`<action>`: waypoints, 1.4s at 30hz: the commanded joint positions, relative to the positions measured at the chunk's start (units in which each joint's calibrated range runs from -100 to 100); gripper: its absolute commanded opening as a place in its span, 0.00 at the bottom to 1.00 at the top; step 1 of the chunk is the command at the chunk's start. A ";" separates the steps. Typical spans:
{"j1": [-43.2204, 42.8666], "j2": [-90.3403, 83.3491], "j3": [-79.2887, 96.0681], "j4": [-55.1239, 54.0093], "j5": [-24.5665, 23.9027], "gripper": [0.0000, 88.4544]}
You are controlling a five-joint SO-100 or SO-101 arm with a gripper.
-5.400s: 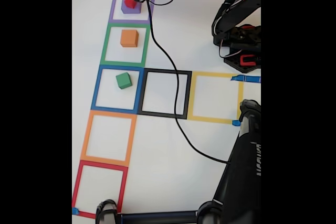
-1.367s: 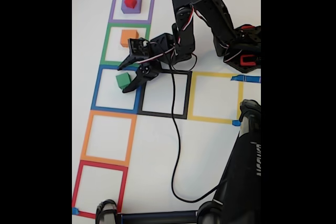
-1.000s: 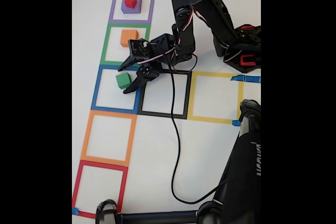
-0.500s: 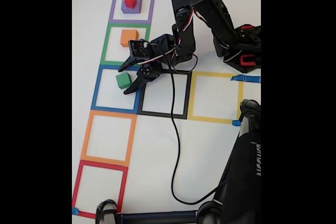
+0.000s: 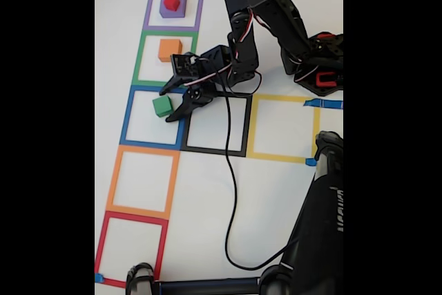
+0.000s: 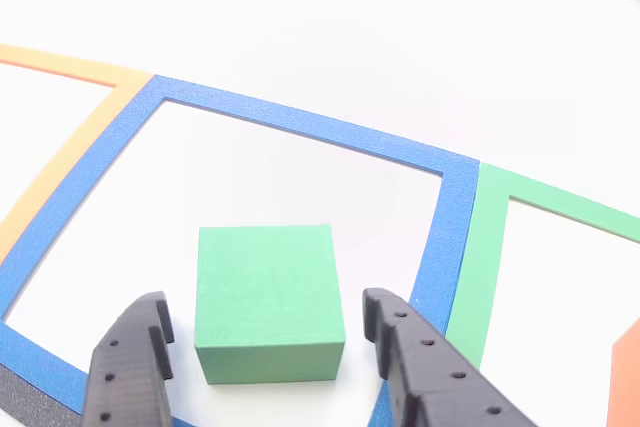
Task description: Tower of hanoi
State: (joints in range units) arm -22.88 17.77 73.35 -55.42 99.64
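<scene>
The tower of hanoi blocks lie in the left column of tape squares in the fixed view. A red block [image 5: 171, 1] sits on a purple block [image 5: 172, 10], and an orange block [image 5: 169, 50] is in the square below them. A green block [image 5: 161, 106] [image 6: 268, 297] rests in the blue tape square [image 5: 131, 119]. My gripper [image 5: 166, 106] [image 6: 265, 305] is open and low over the table. One of its fingers [image 6: 130, 367] is on each side of the green block, with a small gap on both sides.
Black [image 5: 245, 126], yellow [image 5: 253, 126], orange [image 5: 114, 177] and red [image 5: 102, 243] tape squares mark the white table. A black cable [image 5: 231, 191] trails across the black square. The arm base [image 5: 319, 67] stands at right. A dark stand [image 5: 321, 226] fills the lower right.
Since the oldest frame the arm has swung from the purple square down to the green block. Over the last second the open gripper has edged slightly right; the blocks have not moved.
</scene>
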 commanded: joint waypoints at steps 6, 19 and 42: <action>-0.80 -0.86 -0.17 -0.94 0.36 0.17; -1.57 -1.58 -0.26 0.28 0.36 0.11; -2.53 -27.58 -7.53 32.51 0.36 0.10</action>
State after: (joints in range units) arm -25.22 -0.80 70.78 -33.17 99.64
